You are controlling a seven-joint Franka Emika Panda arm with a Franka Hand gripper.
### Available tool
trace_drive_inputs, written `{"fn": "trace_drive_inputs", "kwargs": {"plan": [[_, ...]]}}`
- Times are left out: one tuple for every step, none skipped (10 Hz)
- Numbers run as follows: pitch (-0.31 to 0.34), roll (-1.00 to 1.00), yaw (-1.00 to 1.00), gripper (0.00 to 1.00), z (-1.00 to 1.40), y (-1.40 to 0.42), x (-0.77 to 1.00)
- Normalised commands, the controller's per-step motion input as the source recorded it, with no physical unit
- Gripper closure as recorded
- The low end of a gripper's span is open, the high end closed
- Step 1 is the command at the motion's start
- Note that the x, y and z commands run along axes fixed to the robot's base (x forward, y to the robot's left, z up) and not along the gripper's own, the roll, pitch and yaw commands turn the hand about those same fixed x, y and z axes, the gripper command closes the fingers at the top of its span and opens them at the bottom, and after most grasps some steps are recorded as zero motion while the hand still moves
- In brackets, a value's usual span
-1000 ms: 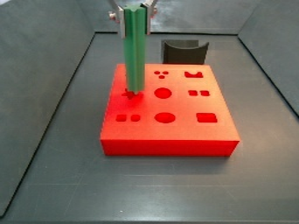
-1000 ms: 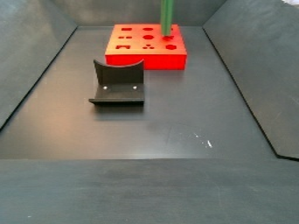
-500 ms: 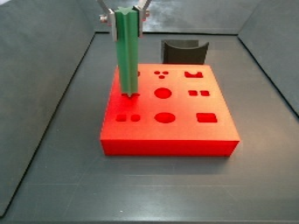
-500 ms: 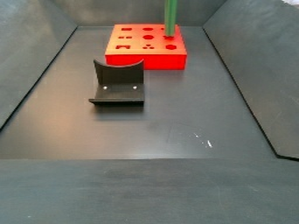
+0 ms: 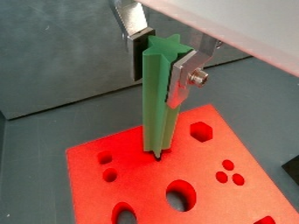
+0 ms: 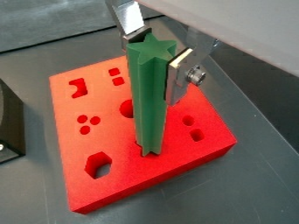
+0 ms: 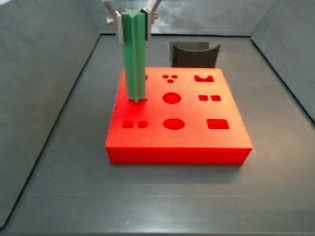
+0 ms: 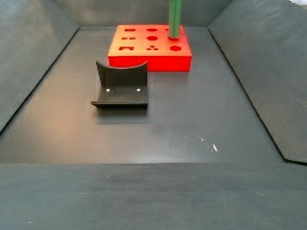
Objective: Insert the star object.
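Note:
The star object (image 5: 158, 105) is a long bright green ridged peg. It stands upright between the fingers of my gripper (image 5: 160, 63), which is shut on its upper end. It also shows in a wrist view (image 6: 149, 105) and in both side views (image 7: 134, 60) (image 8: 174, 18). Its lower end meets the top of the red block (image 7: 185, 138) near the block's left far part. Whatever hole lies under the tip is hidden. The block's top (image 6: 70, 105) has several shaped holes.
The dark grey curved holder (image 7: 192, 53) stands on the floor behind the red block, apart from it (image 8: 120, 85). Dark tray walls slope up on both sides of the floor (image 8: 144, 135).
My gripper and the green peg have shifted slightly to the left in a side view, staying upright over the red block. Nothing else has moved.

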Motion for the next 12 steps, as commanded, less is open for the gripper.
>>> {"fn": "trace_drive_inputs", "kwargs": {"plan": [[0.0, 0.05, -0.13, 1.0, -0.03, 0.0, 0.07], [0.0, 0.05, -0.12, 1.0, -0.01, 0.0, 0.14], [0.0, 0.04, -0.05, 1.0, 0.0, 0.0, 0.23], [0.0, 0.02, -0.02, 1.0, 0.0, 0.0, 0.15], [0.0, 0.02, 0.0, 1.0, -0.01, 0.0, 0.02], [0.0, 0.01, 0.0, 1.0, -0.03, 0.0, 0.0], [0.0, 0.01, -0.03, 1.0, 0.0, 0.0, -0.07], [0.0, 0.0, -0.01, 1.0, 0.0, 0.0, -0.02], [0.0, 0.0, -0.01, 1.0, -0.05, 0.0, 0.0], [0.0, 0.0, -0.05, 1.0, -0.14, 0.0, 0.03], [0.0, 0.01, -0.03, 1.0, -0.21, 0.0, 0.02], [0.0, 0.02, -0.03, 1.0, -0.25, 0.0, 0.02]]}}
